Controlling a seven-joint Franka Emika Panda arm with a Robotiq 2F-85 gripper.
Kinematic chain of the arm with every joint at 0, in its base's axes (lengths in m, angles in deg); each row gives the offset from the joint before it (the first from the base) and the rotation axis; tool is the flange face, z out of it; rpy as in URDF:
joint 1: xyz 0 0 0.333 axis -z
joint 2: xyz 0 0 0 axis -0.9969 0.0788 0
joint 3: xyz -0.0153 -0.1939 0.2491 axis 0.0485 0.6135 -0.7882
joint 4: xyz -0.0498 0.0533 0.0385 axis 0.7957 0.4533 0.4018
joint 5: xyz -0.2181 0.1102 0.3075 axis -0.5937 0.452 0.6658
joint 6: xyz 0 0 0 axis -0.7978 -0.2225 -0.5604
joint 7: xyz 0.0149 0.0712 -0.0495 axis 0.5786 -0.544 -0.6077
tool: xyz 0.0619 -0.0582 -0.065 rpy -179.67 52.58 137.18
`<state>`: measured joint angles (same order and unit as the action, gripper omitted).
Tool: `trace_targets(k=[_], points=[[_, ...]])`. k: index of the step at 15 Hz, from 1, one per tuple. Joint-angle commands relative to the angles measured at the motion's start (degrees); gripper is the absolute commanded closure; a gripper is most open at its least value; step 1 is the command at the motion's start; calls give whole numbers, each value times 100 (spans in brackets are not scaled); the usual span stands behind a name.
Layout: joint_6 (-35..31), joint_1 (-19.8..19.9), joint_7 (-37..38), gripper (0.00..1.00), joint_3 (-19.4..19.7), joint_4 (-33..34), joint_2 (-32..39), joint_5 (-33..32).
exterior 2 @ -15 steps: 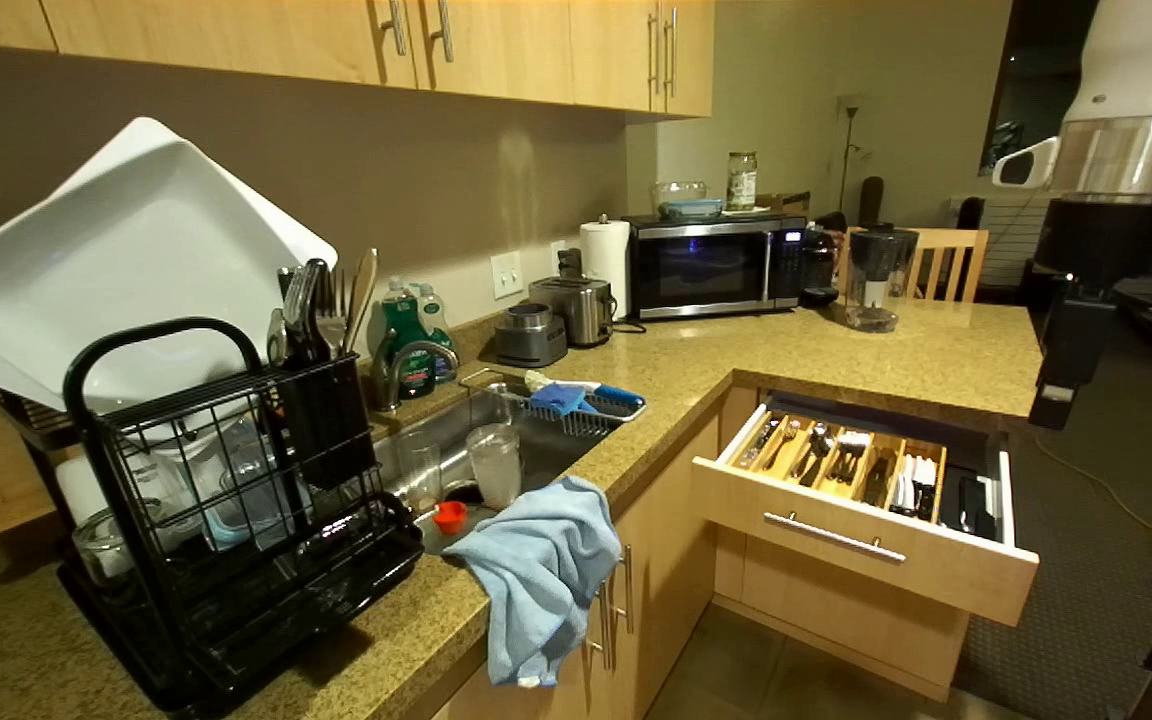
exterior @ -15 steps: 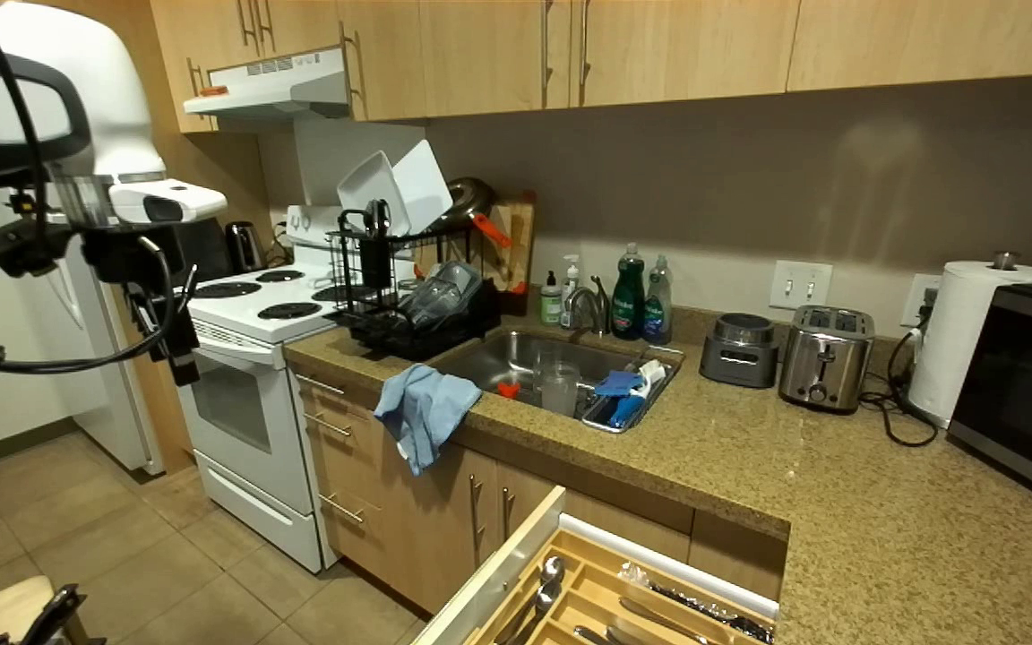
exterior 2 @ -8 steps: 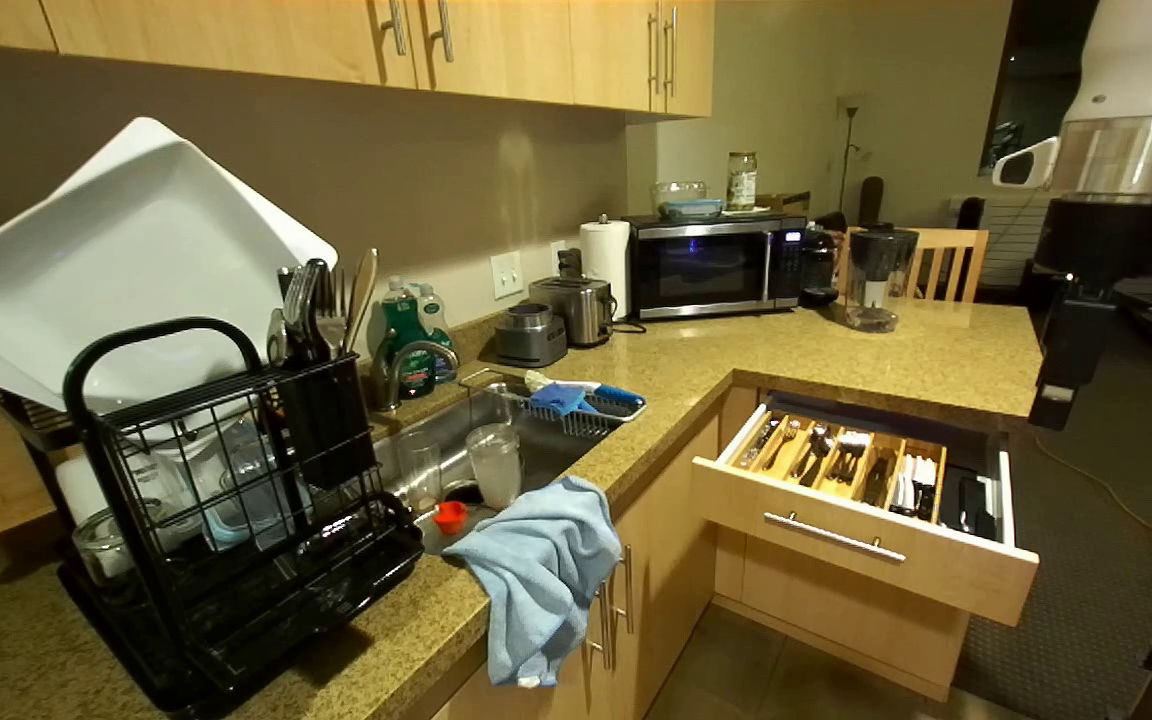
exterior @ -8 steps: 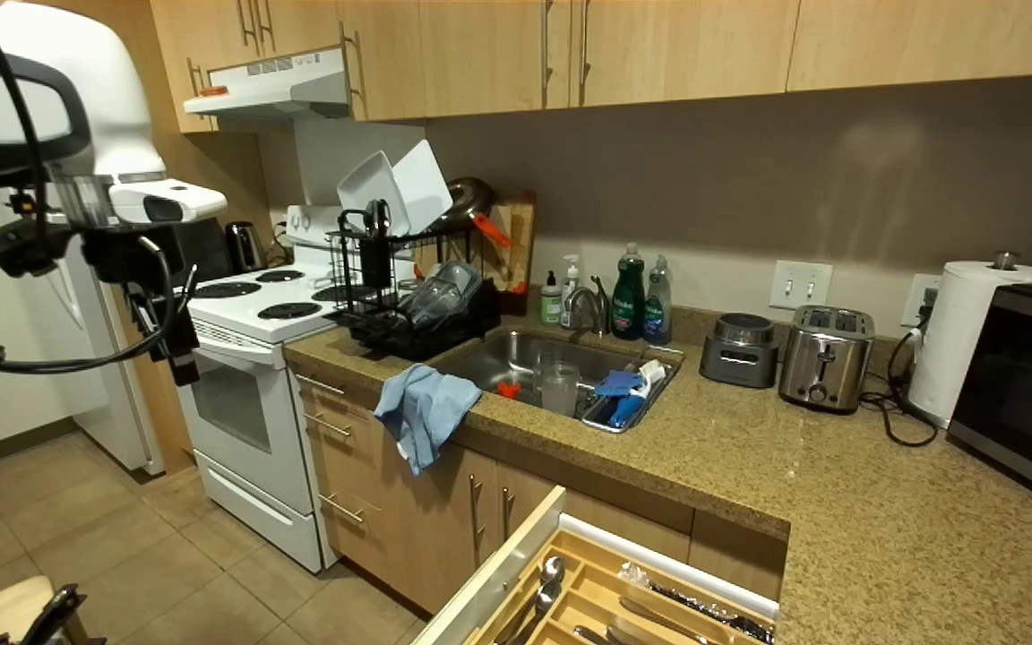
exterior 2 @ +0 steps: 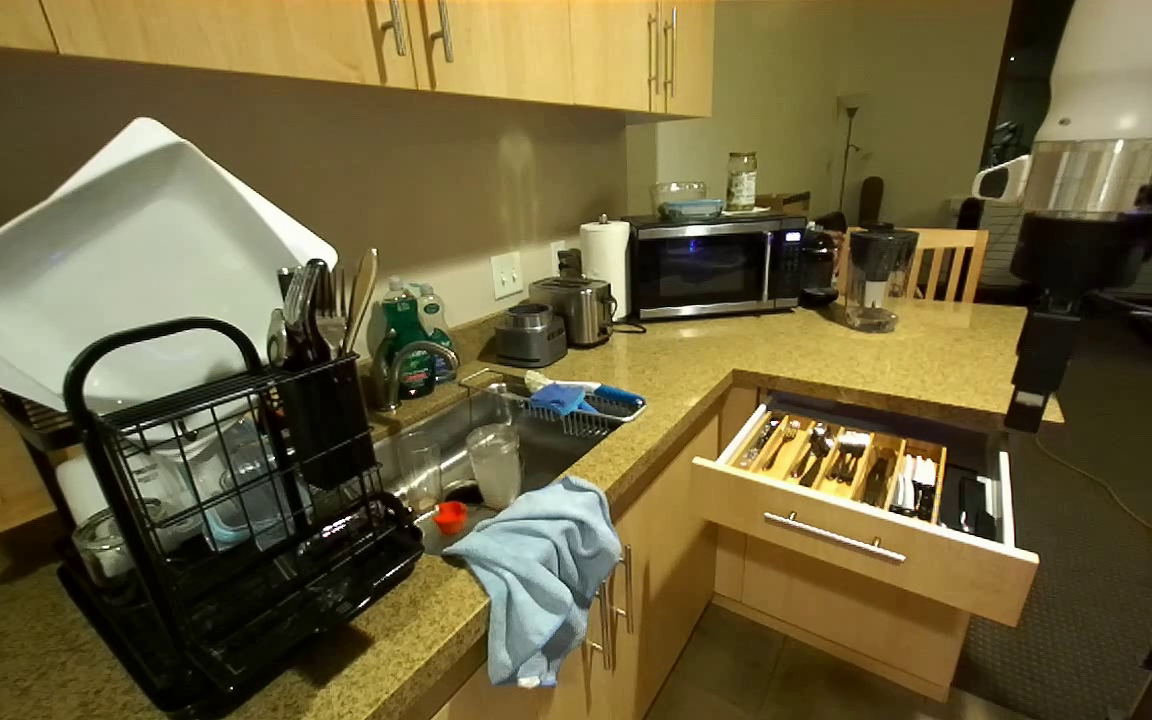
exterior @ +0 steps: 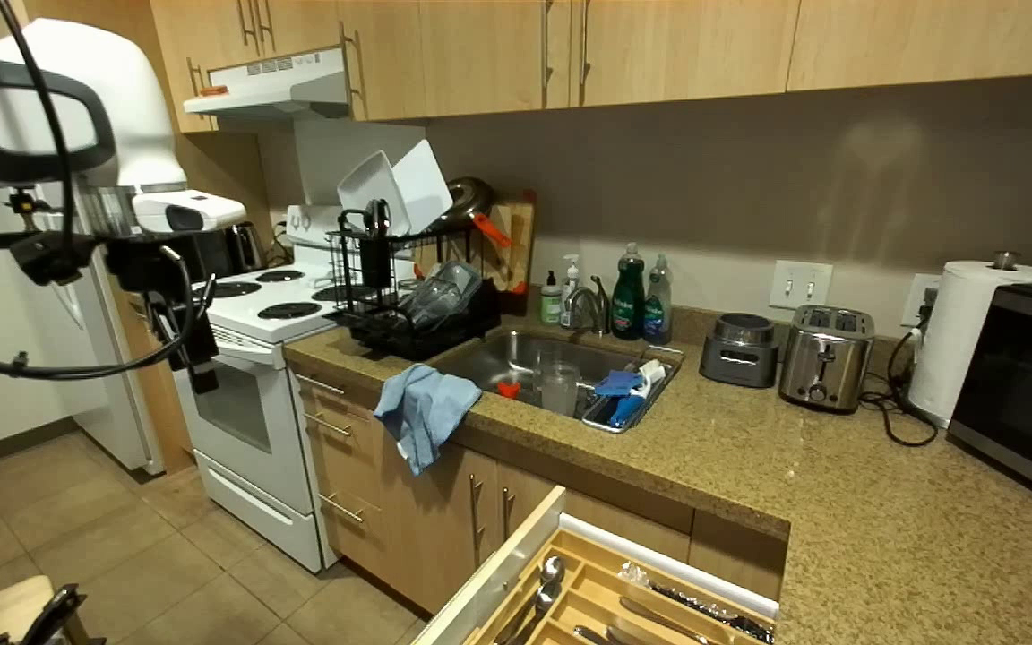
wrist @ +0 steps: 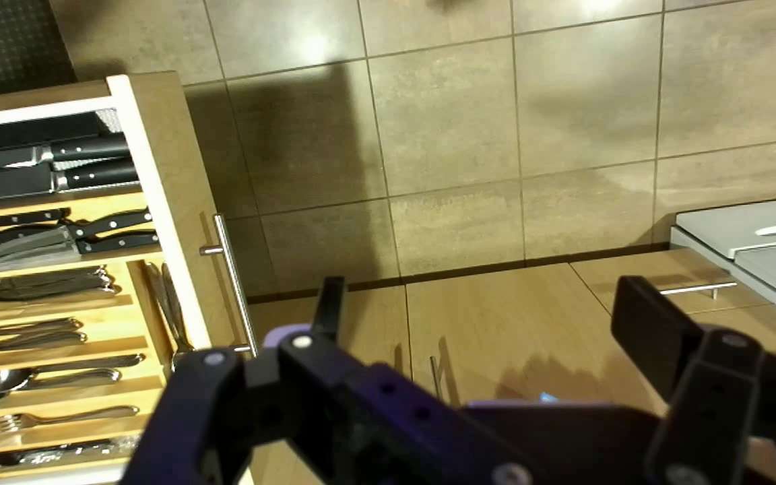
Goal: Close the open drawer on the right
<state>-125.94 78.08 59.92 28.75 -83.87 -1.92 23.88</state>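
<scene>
Black fingers (wrist: 329,310) of the gripper (wrist: 481,306) are standing wide apart in the wrist view, released and holding nothing. Next outward, the bar handle (wrist: 235,283) is running along the front of the drawer (wrist: 182,168), which is jutting, with its cutlery (exterior 2: 848,445) showing, from beneath the front edge of the countertop (exterior 2: 946,350), between the inner corner and the outer corner.

Compared with half a second ago, the arm (exterior 2: 1126,85) is sitting slightly lower and nearer the inner corner in both exterior views, while the drawer is showing no change; closing it is therefore waiting to be done (the shift is probably beginning an approach, though direction alone is suggesting so).

Several details are staying unclear. In an exterior view the gripper (exterior 2: 1028,408) is overlapping the outer corner as one dark strip; whether it is hanging before that corner or over it is remaining impossible to tell. In an exterior view the drawer's front wall (exterior: 500,573) is turning its handle side away, and the lower frame is cutting it off. In the wrist view the gripper is covering the handle's lower end.
</scene>
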Motion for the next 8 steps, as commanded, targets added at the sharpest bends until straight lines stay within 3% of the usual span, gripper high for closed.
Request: trace_targets(k=[1,8], points=[[-419,248,-6,0,-25,451,896,-324],[-765,590,-100,0,224,1641,2694,-1045]])
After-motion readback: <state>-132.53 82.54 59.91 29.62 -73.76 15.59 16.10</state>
